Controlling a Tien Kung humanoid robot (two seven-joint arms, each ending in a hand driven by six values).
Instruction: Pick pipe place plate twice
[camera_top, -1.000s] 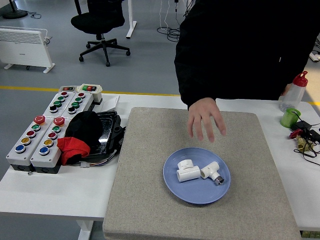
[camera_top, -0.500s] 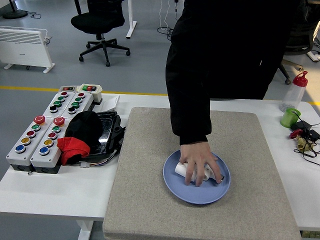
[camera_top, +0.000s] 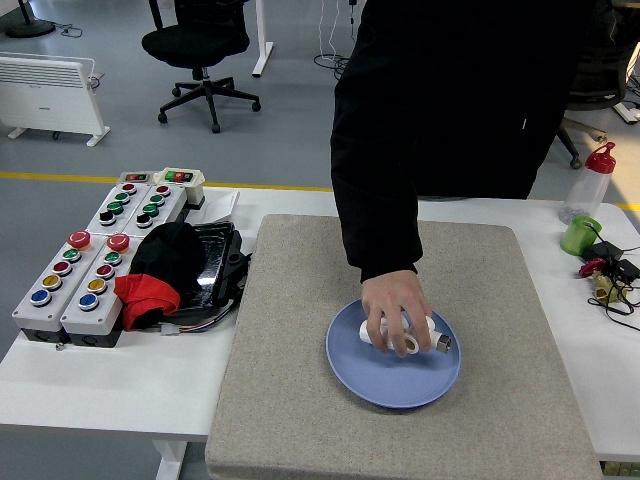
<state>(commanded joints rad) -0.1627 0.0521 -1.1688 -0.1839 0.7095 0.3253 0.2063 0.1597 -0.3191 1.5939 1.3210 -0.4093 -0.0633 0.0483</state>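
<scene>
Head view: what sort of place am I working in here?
Probably a robotics lab or test workshop inside an office-like room: push-button control boxes beside a grey mat on the white table, a black swivel chair and a floor heater behind.

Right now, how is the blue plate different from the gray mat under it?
The blue plate is round, while the gray mat is squarish with straight edges. The plate looks smooth; the mat looks fuzzy like felt. The plate is much smaller and sits on top of the mat. A person's hand is gripping white pipe pieces over the plate, not on the bare mat. Both lie flat on the white table.
</scene>
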